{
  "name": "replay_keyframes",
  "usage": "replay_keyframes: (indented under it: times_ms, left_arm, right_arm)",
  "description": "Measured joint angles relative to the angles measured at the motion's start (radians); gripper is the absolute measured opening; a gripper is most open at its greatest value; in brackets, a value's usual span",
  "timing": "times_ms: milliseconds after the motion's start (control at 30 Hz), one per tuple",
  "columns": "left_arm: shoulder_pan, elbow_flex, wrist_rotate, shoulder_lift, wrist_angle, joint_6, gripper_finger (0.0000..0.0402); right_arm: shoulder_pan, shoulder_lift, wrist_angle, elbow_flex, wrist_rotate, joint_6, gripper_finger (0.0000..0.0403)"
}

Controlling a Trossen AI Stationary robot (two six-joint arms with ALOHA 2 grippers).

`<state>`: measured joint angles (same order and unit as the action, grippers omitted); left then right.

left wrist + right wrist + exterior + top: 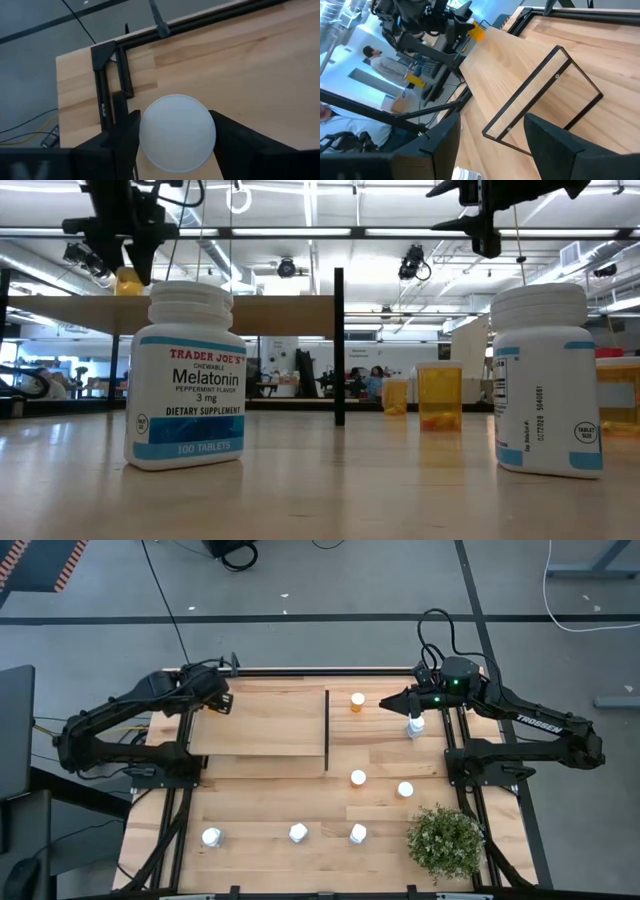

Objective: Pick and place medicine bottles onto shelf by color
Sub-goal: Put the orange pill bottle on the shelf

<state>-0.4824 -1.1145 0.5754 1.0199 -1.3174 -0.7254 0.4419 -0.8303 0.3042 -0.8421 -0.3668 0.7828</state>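
step: placing | left gripper [175, 140] fingers clamped on orange white-capped medicine bottle [177, 131], above raised light-wood shelf [265, 720] far corner | right gripper [490, 145] fingers apart above white bottle [415, 726] | next: lower, release upright

From here I see a light-wood plank bench [260, 840] with a black frame. On its far side sits the raised, flat, light-wood shelf [260, 725], held at its right end by a thin black upright frame [327, 730]. One orange white-capped bottle [357, 701] stands on the bench to the right of the shelf. Five more white-capped bottles [297, 832] stand on the bench's near half, beside a bushy green potted plant [444, 842] at the near right corner.
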Motion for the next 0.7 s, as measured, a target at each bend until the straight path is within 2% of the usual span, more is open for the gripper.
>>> replay_keyframes:
  times_ms: [233,700]
  left_arm:
    - [-0.077,0.0,0.006,0.0,0.013,0.062,0.0228]
    - [-0.082,0.011,0.006,0.027,0.049,0.056,0.0224]
  right_arm:
    - [0.0,0.0,0.0,0.0,-0.001,0.008,0.0225]
    - [0.0,0.0,0.0,0.0,-0.005,-0.002,0.0225]
